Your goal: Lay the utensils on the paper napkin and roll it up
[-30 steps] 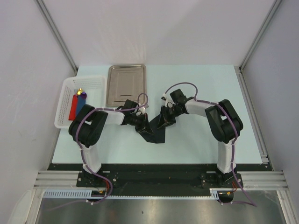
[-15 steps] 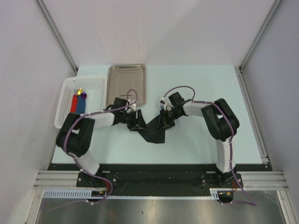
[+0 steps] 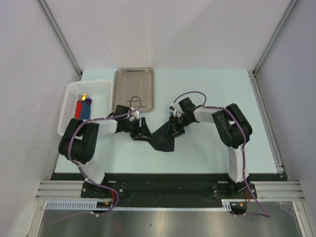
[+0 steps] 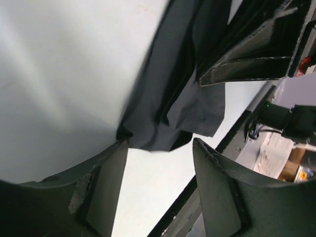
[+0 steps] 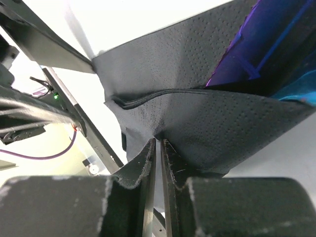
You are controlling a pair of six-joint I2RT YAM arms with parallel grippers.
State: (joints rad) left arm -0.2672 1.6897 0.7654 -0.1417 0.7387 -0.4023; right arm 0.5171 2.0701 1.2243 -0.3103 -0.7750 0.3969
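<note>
If you start with the top view, your left gripper [image 3: 139, 132] and right gripper [image 3: 173, 129] sit close together mid-table, one at each end of the paper napkin [image 3: 162, 139]. The napkin lies bunched into a dark crumpled shape on the table [image 3: 212, 148], just in front of the steel tray [image 3: 133, 89]. Off to the left, the white basket [image 3: 71, 98] holds a red piece [image 3: 78, 109] and a blue piece [image 3: 86, 111]. Over on the left wrist cam, your left jaws stand well apart. The napkin's folded end lies on the table right at the mouth of the gap, one corner looks to be up against a finger, and nothing is clamped. You can also see the other arm's dark fingers at the far end of the napkin. On the right wrist cam, your right jaws are pressed almost together with only a sliver between them, pinching a fold of the napkin at its edge. Tucked inside the fold up in the far corner are the purple utensil [image 5: 247, 39] and a bit of the blue utensil [image 5: 302, 95], both mostly covered by the paper.
</note>
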